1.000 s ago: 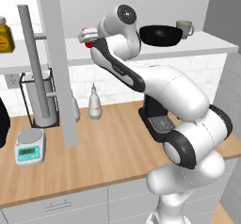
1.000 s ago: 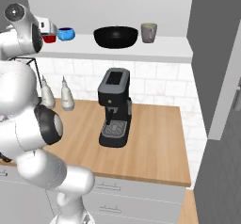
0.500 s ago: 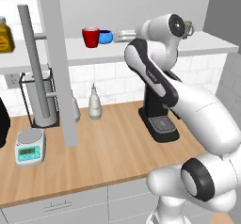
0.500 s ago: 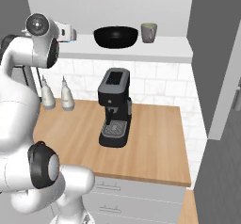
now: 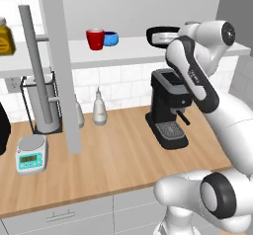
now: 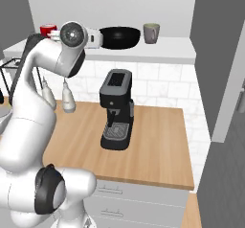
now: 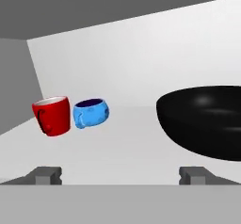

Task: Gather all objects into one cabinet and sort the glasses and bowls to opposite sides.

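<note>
Gripper (image 7: 120, 175): wide open, holding nothing.
Red cup (image 7: 51, 115): at 9 o'clock, beside blue bowl (image 7: 91, 112).
Black bowl (image 7: 205, 122): at 3 o'clock.
Grey-beige mug (image 6: 151, 32): beside black bowl in cabinet (image 6: 158, 52).

In the hand view, bare white board (image 7: 127, 138) lies open ahead; the black bowl (image 7: 207, 124) blocks three o'clock, the red cup (image 7: 51, 116) and blue bowl (image 7: 91, 113) (side by side) crowd nine o'clock.
</note>
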Robot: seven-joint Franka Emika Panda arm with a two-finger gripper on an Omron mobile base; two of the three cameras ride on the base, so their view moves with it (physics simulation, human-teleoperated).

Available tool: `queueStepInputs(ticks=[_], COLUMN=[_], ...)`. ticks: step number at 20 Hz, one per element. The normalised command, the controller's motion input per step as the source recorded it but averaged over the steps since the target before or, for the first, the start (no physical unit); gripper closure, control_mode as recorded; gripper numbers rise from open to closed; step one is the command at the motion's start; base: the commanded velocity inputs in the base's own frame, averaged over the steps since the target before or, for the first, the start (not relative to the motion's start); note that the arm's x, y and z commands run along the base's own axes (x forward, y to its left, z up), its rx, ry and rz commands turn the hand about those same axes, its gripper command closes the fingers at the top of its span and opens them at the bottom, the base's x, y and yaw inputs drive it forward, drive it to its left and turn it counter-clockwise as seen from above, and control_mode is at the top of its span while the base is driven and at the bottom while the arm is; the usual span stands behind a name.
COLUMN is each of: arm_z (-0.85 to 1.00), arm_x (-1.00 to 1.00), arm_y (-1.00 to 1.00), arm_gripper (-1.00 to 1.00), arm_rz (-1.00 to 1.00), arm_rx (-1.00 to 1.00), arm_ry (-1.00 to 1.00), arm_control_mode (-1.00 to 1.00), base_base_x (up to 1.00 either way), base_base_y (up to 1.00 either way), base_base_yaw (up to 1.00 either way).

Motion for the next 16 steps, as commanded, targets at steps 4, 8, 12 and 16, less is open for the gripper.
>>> queueStepInputs(ticks=[4,8,12,16], arm_z=[0.0,0.0,0.02,0.02], arm_x=[0.0,0.0,0.0,0.0], arm_y=[-0.71,-0.8,-0.75,-0.58], arm_gripper=[-1.0,-1.0,-1.0,-1.0], arm_rz=[0.0,0.0,0.0,0.0], arm_rx=[0.0,0.0,0.0,0.0], arm_ry=[0.0,0.0,0.0,0.0], arm_control_mode=[-1.0,-1.0,-1.0,-1.0], base_base_x=[0.0,0.0,0.0,0.0], base_base_y=[0.0,0.0,0.0,0.0], base_base_yaw=[0.0,0.0,0.0,0.0])
